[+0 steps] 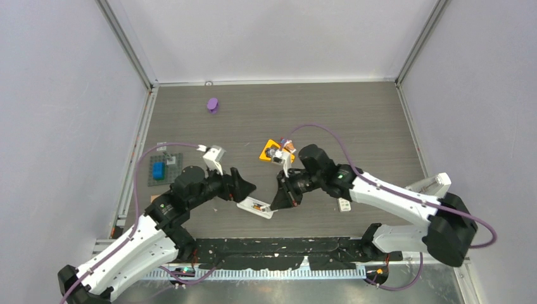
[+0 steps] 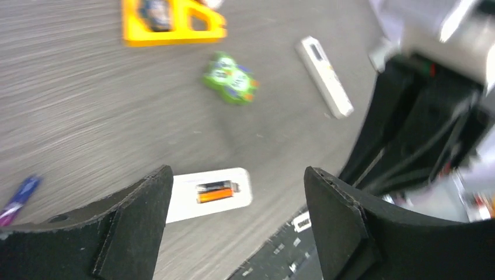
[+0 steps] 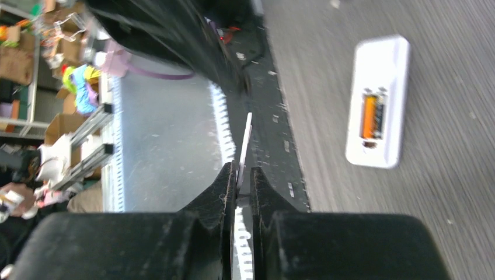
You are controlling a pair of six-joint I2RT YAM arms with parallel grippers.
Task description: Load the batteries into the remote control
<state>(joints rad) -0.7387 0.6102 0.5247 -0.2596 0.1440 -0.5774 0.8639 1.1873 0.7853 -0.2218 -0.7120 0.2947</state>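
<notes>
Left tool point(image 2: 238, 170) wide over white remote point(image 2: 184, 201) with orange battery point(image 2: 215, 192) inside; right tool point(image 3: 243, 175) pinched on thin white plate point(image 3: 246, 137); green toy point(image 2: 230, 79), yellow tray point(image 2: 169, 39) farther off.

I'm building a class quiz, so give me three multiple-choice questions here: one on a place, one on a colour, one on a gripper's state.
1. The orange battery lies: A in the white remote; B on the yellow tray; C loose on the table.
2. The toy beyond that remote is: A red; B green; C black.
3. The right gripper is: A wide open; B shut on a thin white cover; C shut on a battery.
Answers: A, it fills the open compartment; B, plainly green; B, it pinches the cover.
</notes>
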